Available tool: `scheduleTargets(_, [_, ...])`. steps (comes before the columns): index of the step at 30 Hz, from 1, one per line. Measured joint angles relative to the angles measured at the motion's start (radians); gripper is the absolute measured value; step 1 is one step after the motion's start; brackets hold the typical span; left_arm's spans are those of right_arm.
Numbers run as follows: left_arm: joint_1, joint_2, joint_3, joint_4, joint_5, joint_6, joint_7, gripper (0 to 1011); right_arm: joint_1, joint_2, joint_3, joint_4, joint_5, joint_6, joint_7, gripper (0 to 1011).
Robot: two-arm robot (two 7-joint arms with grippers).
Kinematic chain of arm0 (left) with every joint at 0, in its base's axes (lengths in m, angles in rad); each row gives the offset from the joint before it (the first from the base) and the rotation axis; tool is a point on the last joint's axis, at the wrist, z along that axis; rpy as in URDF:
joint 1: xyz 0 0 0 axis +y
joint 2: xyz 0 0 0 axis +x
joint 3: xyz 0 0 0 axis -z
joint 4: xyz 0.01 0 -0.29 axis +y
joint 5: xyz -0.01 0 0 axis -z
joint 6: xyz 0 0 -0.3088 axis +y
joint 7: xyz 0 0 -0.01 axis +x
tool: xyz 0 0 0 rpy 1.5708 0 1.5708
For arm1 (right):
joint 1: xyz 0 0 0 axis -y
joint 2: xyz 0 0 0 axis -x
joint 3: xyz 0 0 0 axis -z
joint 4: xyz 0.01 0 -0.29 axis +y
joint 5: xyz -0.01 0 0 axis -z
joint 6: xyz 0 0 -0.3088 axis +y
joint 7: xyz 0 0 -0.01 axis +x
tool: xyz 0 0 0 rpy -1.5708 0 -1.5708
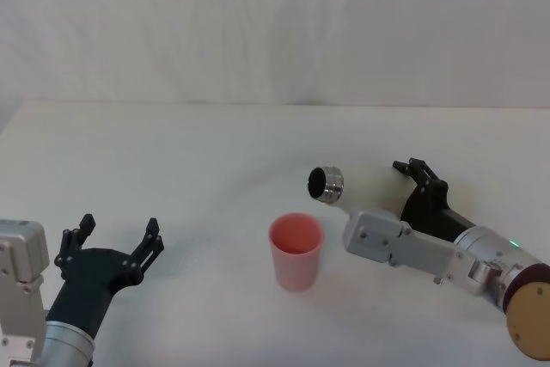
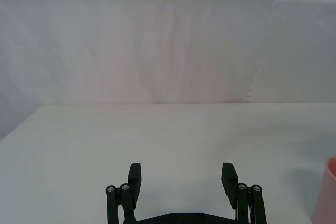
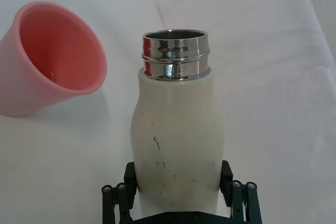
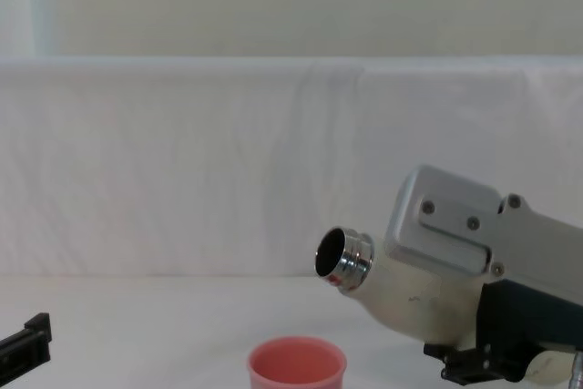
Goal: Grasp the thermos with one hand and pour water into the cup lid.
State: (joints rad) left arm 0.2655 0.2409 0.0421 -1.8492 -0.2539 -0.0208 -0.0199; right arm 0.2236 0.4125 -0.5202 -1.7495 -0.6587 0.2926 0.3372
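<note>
Right tool (image 3: 178, 184) clamped on the lower body of the thermos (image 3: 177, 145), fingers pressed against both sides. Thermos tilted, lifted off the surface (image 1: 172, 152), steel neck pointing toward the cup lid (image 1: 296, 251), which stands upright just below and ahead of it. Left tool (image 1: 116, 242) idle, fingers apart, holding nothing.

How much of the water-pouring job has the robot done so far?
Done: the right tool is shut on the tall cream-white thermos with the shiny steel neck and has lifted it. In hand: it is tilted, mouth toward the small salmon-pink plastic cup lid. Left: no water stream is visible, so the pour seems still to come. The left tool rests open, apart.
</note>
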Motion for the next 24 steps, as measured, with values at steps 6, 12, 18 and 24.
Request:
scheduleTargets(6, [0.0,0.0,0.0,0.0,0.0,0.0,0.0,1001,0.008,-0.004,-0.007,0.005,-0.039,0.001,0.016,952])
scheduleTargets(12, [0.0,0.0,0.0,0.0,0.0,0.0,0.0,1001,0.011,-0.009,-0.009,0.007,-0.069,-0.004,0.032,952])
scheduleTargets(18, [0.0,0.0,0.0,0.0,0.0,0.0,0.0,1001,0.011,-0.015,-0.007,0.01,-0.086,-0.014,0.04,952])
scheduleTargets(24, [0.0,0.0,0.0,0.0,0.0,0.0,0.0,1001,0.009,-0.016,-0.008,0.01,-0.112,-0.018,0.049,952])
